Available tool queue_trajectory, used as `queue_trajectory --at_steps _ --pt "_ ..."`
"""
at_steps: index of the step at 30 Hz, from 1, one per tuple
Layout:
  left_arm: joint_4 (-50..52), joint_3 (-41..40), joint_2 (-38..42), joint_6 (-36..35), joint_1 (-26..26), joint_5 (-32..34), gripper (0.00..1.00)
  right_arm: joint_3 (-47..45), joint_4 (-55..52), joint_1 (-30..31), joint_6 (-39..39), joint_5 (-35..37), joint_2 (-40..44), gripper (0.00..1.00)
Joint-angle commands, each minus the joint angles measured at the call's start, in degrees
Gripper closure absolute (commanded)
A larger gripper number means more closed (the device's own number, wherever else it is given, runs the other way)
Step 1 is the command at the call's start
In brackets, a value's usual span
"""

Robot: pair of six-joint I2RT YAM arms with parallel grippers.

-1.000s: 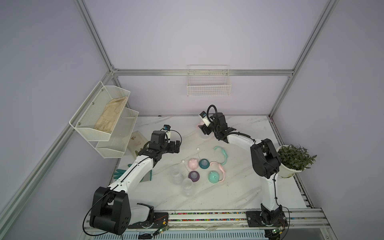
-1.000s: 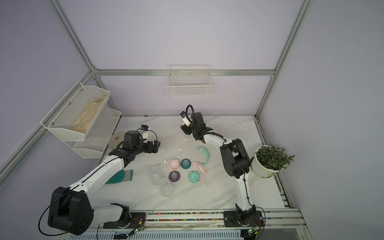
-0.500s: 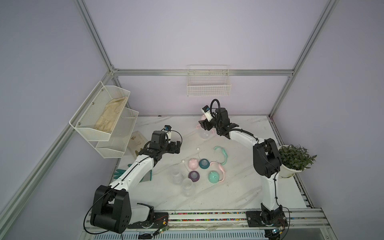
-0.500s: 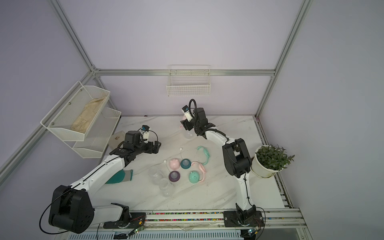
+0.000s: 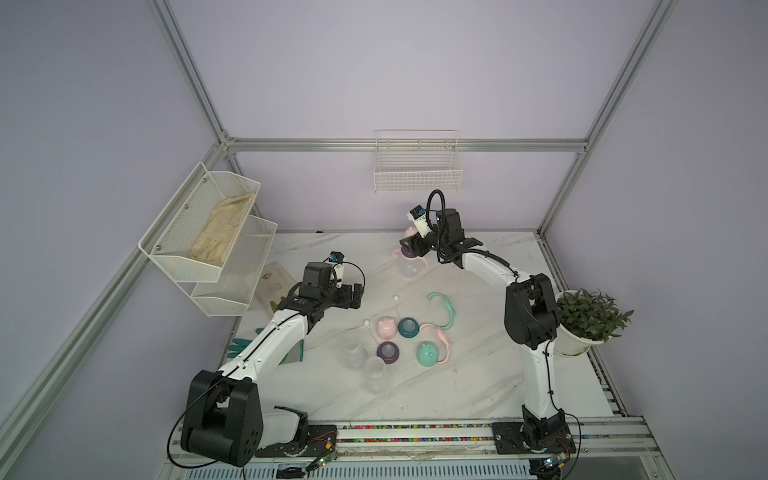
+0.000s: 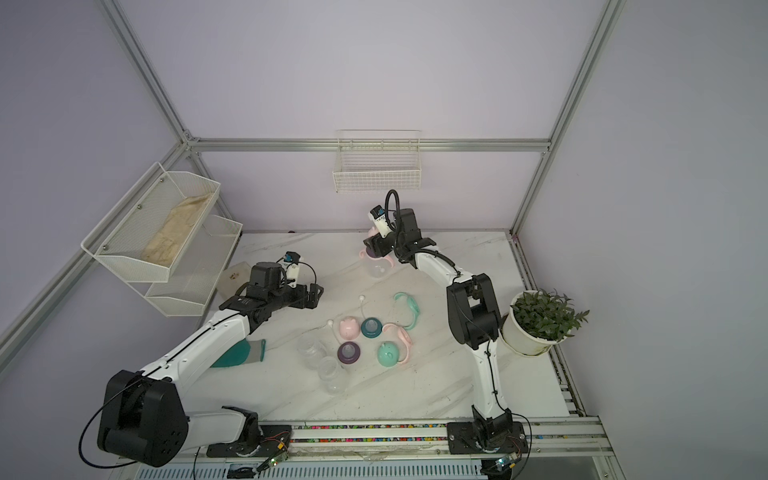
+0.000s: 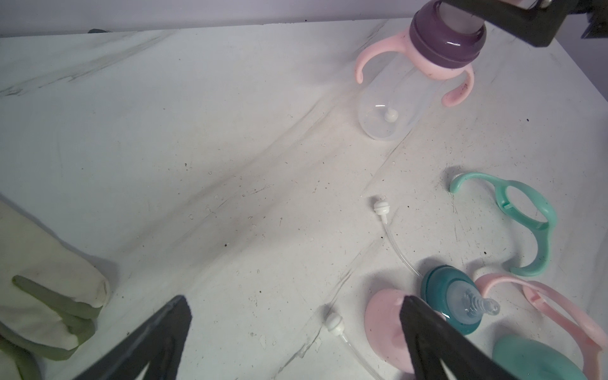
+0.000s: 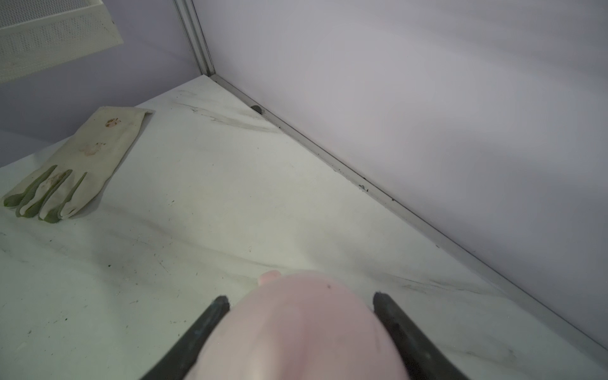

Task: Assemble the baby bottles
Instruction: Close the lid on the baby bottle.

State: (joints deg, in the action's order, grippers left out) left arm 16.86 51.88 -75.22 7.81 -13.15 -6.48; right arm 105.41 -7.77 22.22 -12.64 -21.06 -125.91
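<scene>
As both top views show: right end effector [image 5: 410, 243] sits at the back of the worktop [image 5: 478, 386], pinching the held cap [image 5: 409, 231] directly over the bottle [image 5: 409, 268], which looks to stand upright there. The left end effector [image 5: 355, 296] is spread wide and empty, well apart from that bottle.
Loose parts, top views: two clear bodies [image 5: 353, 351], teal collar [image 5: 409, 327], purple collar [image 5: 388, 352], loose pink cap [image 5: 385, 328], mint cap [image 5: 428, 354], mint ring [image 5: 451, 311], pink ring [image 5: 446, 343] and two straws [image 5: 396, 298] lie mid-worktop, nearer the left arm.
Left wrist: spread fingers frame bare worktop, with the loose pink cap [image 7: 385, 316] and teal collar [image 7: 450, 302] just beside one tip. The bottle [image 7: 391, 98] is far ahead: clear body, fitted collar [image 7: 447, 42] over a fitted ring [image 7: 431, 70], straw weight near its base.
Key relation, left wrist: the held cap lies on the bottle's long axis, atop the fitted collar; the right arm is much the nearer.
Right wrist: the pink dome [image 8: 306, 329] fills the gap between both fingers [image 8: 210, 316], which touch its sides. One ear shows at its far edge; the bottle beneath is hidden.
Step, judged: capping this bottle, likely a straight push down the axis. Whether the cap is fully seated I cannot tell.
</scene>
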Motion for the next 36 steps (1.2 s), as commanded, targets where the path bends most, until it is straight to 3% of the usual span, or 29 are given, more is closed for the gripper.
queue_trajectory --at_steps 1,10,18,26,36 --pt "-0.5 0.9 0.5 -1.0 0.3 -1.2 0.0 1.8 -2.7 -0.1 0.1 -2.0 -1.0 0.29" --pt "-0.5 0.9 0.9 -1.0 0.3 -1.1 0.0 2.1 -3.5 -0.3 0.0 -2.0 -1.6 0.27" --pt "-0.5 1.0 0.8 -1.1 0.3 -1.3 0.0 1.9 -4.1 -0.3 -0.3 -1.6 -1.2 0.15" --pt "-0.7 1.6 -0.1 -1.0 0.3 -1.6 0.0 1.9 -3.9 -0.3 -0.7 -0.8 1.3 0.1" --pt "-7.0 8.6 -4.7 -0.1 0.3 -1.3 0.0 -0.3 1.3 -0.5 0.3 -0.4 7.4 0.09"
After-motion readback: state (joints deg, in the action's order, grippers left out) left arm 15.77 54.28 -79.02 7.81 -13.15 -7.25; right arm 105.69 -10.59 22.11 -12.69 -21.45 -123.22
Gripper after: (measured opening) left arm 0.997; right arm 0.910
